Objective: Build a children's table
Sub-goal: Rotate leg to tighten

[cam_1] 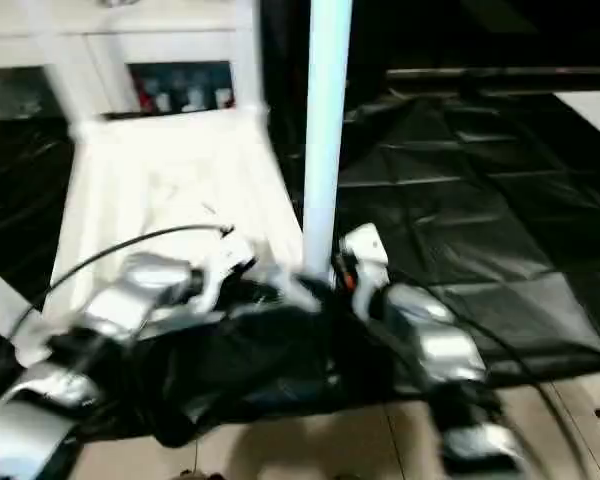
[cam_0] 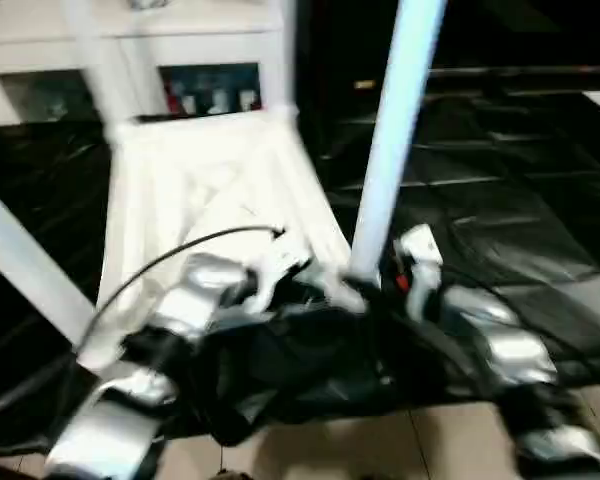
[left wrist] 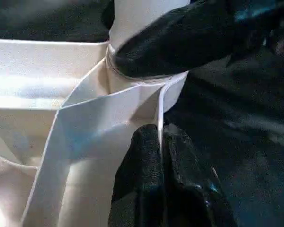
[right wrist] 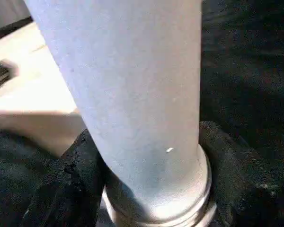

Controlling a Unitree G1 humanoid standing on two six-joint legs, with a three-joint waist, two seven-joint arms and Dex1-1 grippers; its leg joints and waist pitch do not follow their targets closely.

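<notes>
The children's table lies upside down on black sheeting, its white ribbed tabletop (cam_0: 210, 190) facing up. One white leg (cam_0: 395, 130) stands upright in the near right corner socket. Other legs rise at the far left corner (cam_0: 105, 60), the far right corner (cam_0: 280, 50) and the near left (cam_0: 30, 265). My right gripper (right wrist: 146, 156) is shut around the base of the near right leg, one black finger (right wrist: 71, 189) on each side just above its flared collar. My left gripper (left wrist: 160, 135) is shut on the tabletop's thin edge wall (left wrist: 109, 118) beside that socket.
A white cabinet with glass fronts (cam_0: 210, 90) stands behind the table. Black plastic sheeting (cam_0: 500, 200) covers the floor to the right and back. A crumpled fold of the sheeting (cam_0: 280, 370) lies under my forearms. Tan floor (cam_0: 450, 440) shows at the near edge.
</notes>
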